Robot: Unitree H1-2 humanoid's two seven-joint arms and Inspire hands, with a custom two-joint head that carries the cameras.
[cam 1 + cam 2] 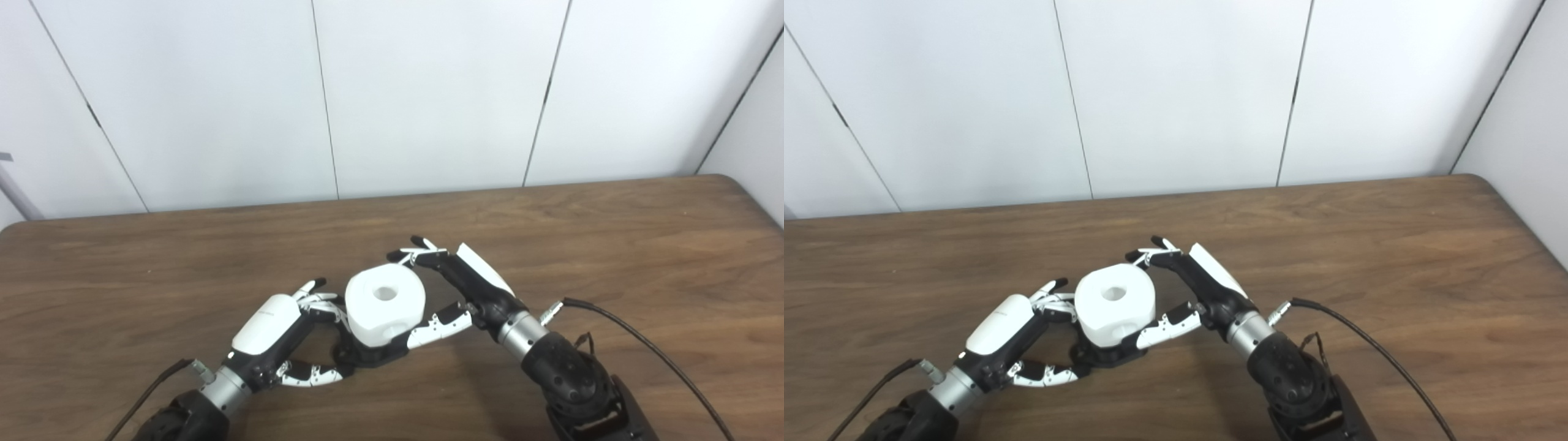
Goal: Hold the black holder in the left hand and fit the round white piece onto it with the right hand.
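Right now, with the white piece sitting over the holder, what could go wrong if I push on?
The right hand grips the round white piece only by its sides, so pressing may tilt it; I can't see whether it sits square.

The left hand pinches just the low edge of the black holder, which may slide on the table.

The white piece hides the joint, so misalignment wouldn't show.
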